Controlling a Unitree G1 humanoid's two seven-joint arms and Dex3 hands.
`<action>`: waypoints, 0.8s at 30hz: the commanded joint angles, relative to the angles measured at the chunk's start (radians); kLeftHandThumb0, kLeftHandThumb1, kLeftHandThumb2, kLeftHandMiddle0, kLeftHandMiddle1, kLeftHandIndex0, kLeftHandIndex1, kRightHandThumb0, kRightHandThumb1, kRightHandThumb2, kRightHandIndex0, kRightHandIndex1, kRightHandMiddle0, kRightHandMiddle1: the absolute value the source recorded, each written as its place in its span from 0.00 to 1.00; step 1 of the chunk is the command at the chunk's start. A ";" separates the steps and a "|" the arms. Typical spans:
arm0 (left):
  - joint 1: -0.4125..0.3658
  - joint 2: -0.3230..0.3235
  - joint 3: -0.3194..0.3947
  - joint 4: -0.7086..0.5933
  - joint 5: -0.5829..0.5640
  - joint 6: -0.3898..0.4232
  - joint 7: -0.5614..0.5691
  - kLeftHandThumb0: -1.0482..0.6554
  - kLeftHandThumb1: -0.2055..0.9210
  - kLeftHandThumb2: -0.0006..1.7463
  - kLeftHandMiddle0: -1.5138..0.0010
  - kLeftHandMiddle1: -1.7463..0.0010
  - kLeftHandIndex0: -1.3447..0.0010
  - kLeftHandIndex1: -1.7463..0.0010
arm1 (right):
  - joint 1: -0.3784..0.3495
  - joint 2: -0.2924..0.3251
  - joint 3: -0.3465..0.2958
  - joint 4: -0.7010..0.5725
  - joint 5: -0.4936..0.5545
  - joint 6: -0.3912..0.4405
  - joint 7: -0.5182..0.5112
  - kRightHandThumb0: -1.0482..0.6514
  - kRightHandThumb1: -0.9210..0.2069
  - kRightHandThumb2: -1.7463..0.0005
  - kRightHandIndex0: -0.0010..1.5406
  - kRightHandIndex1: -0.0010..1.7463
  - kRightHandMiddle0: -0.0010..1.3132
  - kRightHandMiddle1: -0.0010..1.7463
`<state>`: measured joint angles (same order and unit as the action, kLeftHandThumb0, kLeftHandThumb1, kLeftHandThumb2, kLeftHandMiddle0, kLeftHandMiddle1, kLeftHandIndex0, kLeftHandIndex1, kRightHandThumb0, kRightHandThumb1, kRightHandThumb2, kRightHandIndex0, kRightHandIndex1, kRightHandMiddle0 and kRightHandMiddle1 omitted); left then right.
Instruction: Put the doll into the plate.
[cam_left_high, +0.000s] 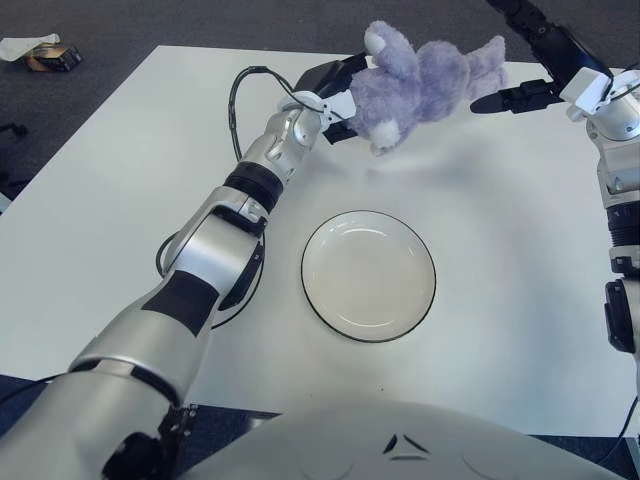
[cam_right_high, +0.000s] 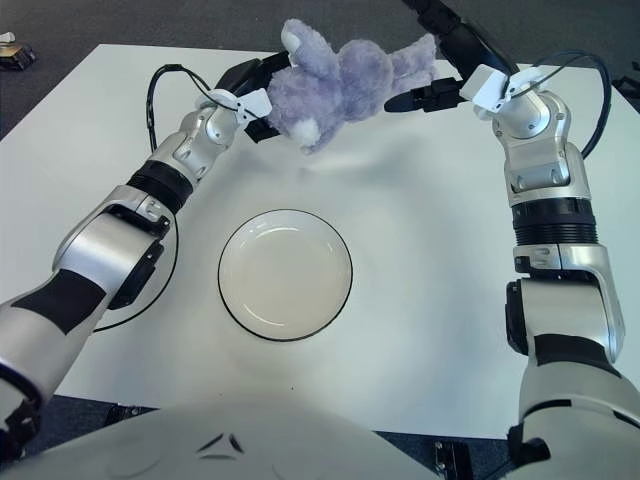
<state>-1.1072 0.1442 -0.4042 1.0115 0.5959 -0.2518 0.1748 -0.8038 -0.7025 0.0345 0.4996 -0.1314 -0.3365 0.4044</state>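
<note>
While clamped on doll (cam_left_high: 420, 82), left hand (cam_left_high: 330, 90) sits beyond plate (cam_left_high: 368, 275); right hand (cam_right_high: 440, 60) spread, off doll's far end.

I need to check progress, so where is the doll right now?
The doll is held above the far part of the table, beyond the plate, gripped by the left hand; the right hand is open beside it.

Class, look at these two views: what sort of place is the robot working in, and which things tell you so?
Probably a robotics lab or test room, not a home: a plain white table on dark carpet, set only with an empty plate and a purple doll, and loose cables on the arms.
</note>
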 joint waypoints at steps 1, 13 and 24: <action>-0.044 0.029 -0.055 0.031 0.078 -0.069 0.116 0.31 0.36 0.83 0.08 0.00 0.47 0.00 | -0.038 0.004 -0.016 0.035 0.021 -0.023 0.027 0.30 0.19 1.00 0.00 0.00 0.00 0.00; -0.101 0.103 -0.255 0.115 0.353 -0.101 0.427 0.32 0.42 0.79 0.10 0.00 0.51 0.00 | -0.081 0.033 -0.031 0.104 0.114 0.031 0.182 0.35 0.20 0.99 0.00 0.00 0.00 0.00; -0.203 0.209 -0.498 0.140 0.653 -0.070 0.643 0.33 0.45 0.77 0.09 0.00 0.53 0.00 | -0.090 0.027 -0.002 0.065 0.058 0.124 0.188 0.31 0.48 0.60 0.00 0.00 0.00 0.00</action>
<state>-1.2557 0.3240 -0.8447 1.1415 1.1831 -0.3386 0.7487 -0.8786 -0.6698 0.0264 0.5824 -0.0474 -0.2487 0.6049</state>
